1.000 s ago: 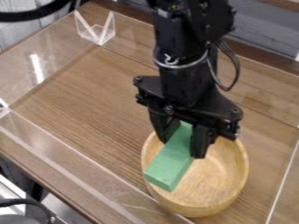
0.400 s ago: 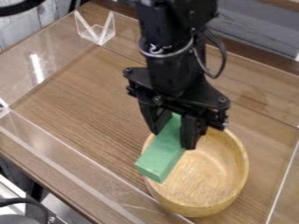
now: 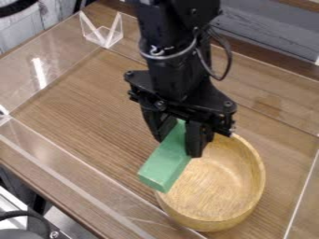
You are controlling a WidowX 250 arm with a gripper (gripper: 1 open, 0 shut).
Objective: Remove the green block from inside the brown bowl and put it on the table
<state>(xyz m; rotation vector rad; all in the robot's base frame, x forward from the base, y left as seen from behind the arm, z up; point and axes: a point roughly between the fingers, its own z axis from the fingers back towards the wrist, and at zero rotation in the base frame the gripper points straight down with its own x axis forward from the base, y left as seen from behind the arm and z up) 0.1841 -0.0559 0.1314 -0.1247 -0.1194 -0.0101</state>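
Observation:
My gripper point(image 3: 182, 136) is shut on the upper end of the green block point(image 3: 163, 164), a long flat bright green bar that hangs tilted from the fingers. The block's lower end sits over the left rim of the brown bowl point(image 3: 237, 187), a round tan wooden bowl at the lower right, and partly over the table point(image 3: 88, 103). The bowl's inside shows nothing else. The black arm rises from the gripper toward the top of the view.
Clear acrylic walls point(image 3: 62, 56) run round the wood-grain table top. A small clear triangular stand point(image 3: 103, 30) sits at the back left. Bare table top lies to the left of the bowl.
The gripper has risen and moved left with the green block, carrying it from inside the bowl to over the bowl's left rim.

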